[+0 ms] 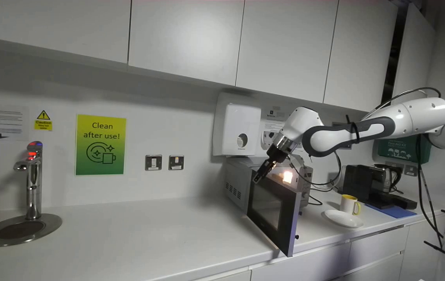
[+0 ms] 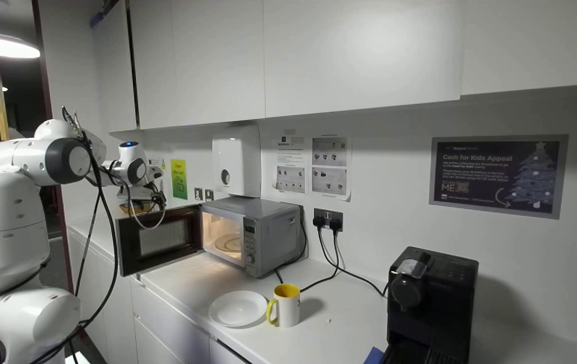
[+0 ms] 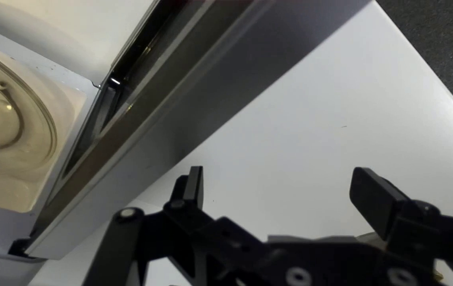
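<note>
The black two-fingered tool [image 3: 277, 176] hangs spread wide, gripping nothing, near the dark-glass, silver-edged microwave door [image 1: 265, 205], which stands swung out over the white worktop [image 1: 148, 238], carried along one side by the boxy grey metal microwave [image 2: 280, 232], so the lit chamber [image 2: 217, 225] lies exposed.

Wrist view: left edge cuts the turntable [image 3: 8, 119]; microwave door [image 3: 147, 113] runs off the top. In an exterior view, bottom edge crops the coffee machine [image 2: 437, 293], lower right. In an exterior view, far left, I can't read the notice [image 1: 0, 121], its print too small.
</note>
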`<state>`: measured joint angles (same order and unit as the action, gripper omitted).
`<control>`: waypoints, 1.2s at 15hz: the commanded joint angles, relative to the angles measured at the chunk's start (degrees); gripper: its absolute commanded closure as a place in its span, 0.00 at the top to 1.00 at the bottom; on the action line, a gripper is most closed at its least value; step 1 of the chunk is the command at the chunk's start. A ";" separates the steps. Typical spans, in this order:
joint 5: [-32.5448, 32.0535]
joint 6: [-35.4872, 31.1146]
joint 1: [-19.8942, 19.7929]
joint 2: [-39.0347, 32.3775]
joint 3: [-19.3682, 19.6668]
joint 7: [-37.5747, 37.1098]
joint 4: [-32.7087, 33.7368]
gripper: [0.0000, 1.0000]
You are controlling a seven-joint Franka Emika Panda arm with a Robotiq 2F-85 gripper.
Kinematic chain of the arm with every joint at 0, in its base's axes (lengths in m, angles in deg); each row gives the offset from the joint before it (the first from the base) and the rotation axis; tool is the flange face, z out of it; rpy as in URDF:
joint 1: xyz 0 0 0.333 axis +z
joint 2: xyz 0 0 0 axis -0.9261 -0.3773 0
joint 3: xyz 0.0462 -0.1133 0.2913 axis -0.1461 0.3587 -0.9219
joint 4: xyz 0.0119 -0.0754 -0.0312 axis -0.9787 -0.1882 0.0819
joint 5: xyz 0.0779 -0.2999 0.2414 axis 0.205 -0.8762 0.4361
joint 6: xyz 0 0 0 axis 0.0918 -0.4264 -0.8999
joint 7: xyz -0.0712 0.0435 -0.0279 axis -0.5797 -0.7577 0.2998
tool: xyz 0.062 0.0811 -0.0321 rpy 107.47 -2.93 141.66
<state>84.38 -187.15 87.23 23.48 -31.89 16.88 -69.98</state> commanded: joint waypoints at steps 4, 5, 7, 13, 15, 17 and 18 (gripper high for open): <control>-0.28 5.05 -0.70 1.22 1.14 1.16 0.66 1.00; -1.01 5.37 -0.80 1.31 1.34 0.57 0.63 1.00; -2.40 5.60 -1.01 1.59 1.78 -0.19 0.36 1.00; -7.31 5.79 -2.35 2.71 3.07 -2.90 -0.68 1.00; -7.88 5.96 -3.01 3.17 3.69 -3.55 -1.30 1.00; -7.88 6.45 -3.87 3.63 4.50 -4.28 -2.08 1.00; -8.06 6.65 -4.39 3.86 4.89 -4.82 -2.51 1.00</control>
<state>77.70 -182.37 84.35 24.39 -27.89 14.00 -70.20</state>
